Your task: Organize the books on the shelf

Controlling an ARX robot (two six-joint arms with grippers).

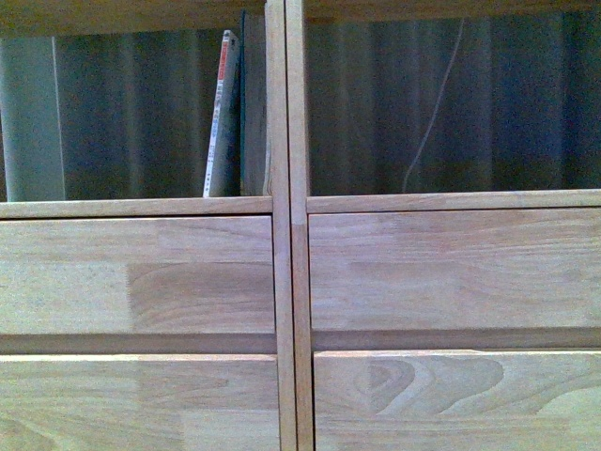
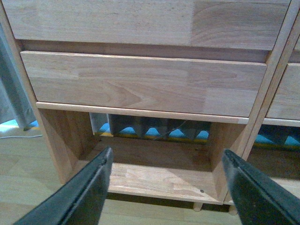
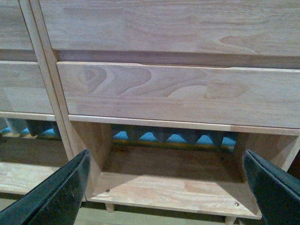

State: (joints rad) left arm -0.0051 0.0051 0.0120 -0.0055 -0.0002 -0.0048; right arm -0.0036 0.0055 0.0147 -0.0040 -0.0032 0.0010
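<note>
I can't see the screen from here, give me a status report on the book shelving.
Left gripper and right gripper open, empty, low by the shelf. Books lean in upper left compartment. Nothing blocking.

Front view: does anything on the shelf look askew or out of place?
Slightly. The whitish-grey book leans rather than standing upright, its top tipped toward the dark book by the centre post of the shelf. No damage or spills visible.

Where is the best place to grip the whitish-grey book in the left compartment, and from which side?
Grip the whitish-grey book at its spine, about mid-height, coming straight from the front. It stands nearly upright, leaning toward the dark book and the post; its other side is free, so a claw finger probably fits there.
</note>
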